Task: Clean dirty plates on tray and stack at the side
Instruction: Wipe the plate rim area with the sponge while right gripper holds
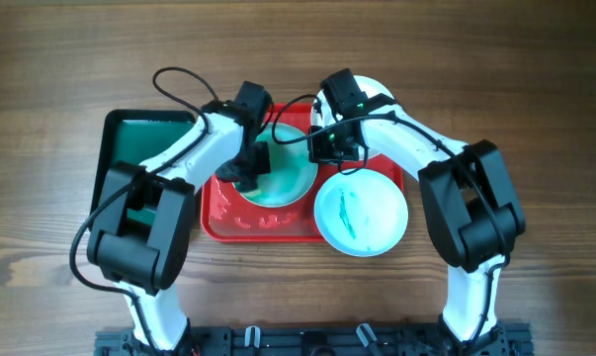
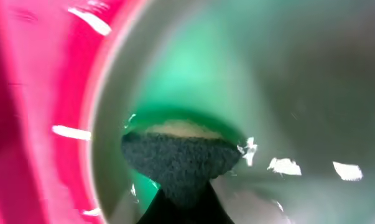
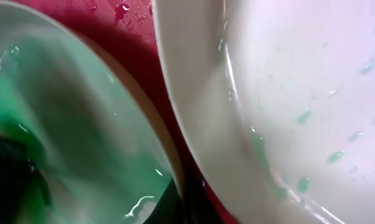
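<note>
The wooden bench (image 1: 41, 59) carries the red tray (image 1: 218, 225), a green-smeared plate (image 1: 290, 183) at its middle. My left fingers (image 2: 173, 213) grip a sponge (image 2: 178, 158) pressed down to scrub it. My right fingers (image 3: 175, 213) are closed at its rim, likely steadying it.

The overhead view is evenly and brightly lit and sharp; only soft, faint shadows are cast on the tabletop (image 1: 41, 59). Both wrist views are taken very close and are heavily blurred. Small white glints are seen on the wet tray (image 2: 25, 93) and plate (image 2: 299, 74).
</note>
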You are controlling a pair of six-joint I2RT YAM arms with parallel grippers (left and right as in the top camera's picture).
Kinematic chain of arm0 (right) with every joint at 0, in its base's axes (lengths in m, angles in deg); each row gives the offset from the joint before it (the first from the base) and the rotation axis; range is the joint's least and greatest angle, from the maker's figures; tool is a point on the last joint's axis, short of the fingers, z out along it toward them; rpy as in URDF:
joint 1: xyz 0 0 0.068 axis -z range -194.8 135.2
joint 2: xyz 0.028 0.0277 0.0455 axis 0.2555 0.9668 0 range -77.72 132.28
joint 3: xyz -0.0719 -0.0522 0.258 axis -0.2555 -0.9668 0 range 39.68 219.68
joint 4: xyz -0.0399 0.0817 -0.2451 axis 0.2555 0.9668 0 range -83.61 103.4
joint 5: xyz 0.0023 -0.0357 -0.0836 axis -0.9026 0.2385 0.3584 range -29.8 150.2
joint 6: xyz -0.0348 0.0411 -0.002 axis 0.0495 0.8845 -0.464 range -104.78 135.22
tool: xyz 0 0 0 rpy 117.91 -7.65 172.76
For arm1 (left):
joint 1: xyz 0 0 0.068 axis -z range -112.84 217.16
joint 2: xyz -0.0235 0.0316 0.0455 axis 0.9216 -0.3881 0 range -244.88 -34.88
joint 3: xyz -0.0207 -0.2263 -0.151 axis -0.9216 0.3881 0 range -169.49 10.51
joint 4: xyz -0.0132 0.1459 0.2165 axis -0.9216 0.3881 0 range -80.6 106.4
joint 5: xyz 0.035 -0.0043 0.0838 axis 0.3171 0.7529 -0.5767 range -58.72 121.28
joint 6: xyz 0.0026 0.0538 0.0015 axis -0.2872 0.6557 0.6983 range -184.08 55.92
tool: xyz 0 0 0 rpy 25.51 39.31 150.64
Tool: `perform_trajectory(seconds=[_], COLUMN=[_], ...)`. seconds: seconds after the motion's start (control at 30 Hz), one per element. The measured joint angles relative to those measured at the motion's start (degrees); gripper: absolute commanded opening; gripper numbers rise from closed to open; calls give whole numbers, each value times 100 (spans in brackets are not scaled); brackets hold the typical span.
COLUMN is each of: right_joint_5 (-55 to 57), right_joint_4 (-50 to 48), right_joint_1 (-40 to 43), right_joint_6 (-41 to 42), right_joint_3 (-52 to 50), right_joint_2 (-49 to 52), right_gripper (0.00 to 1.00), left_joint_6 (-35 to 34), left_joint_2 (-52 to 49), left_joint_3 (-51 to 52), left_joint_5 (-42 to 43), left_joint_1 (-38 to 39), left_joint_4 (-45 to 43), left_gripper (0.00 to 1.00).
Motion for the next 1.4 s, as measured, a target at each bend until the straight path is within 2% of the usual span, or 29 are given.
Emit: perform_trajectory(seconds=[0.1,0.27,0.43,0.8,0.9,1.1,1.27,1.4], right_joint_5=[2,7,17,81,85,87,83,61], right_joint_4=[4,2,0,-57,-57,-59,-50,7], right_joint_1=[4,-2,-7,0,-2,-2,-15,-59], right_joint_6=[0,-24,-24,-22,-22,-22,-20,-22], right_joint_3=[0,0,0,9,9,20,20,20], right_joint_2=[0,0,0,0,0,0,0,0], right_gripper=[4,4,4,4,4,4,4,4], left_joint_6=[463,667,605,-63,-243,-332,-350,-258], left_joint_2=[9,-125,-267,-236,-254,-260,-260,-243], left_joint_3=[72,236,297,315,326,361,330,197], left_joint_5=[968,2494,3032,2356,1727,874,728,1132], left_joint_1=[-31,-2,184,323,317,308,308,256], left_joint_4=[-192,-1141,-1849,-2415,-3161,-3709,-3504,-2830], left_gripper=[4,4,4,4,4,4,4,4])
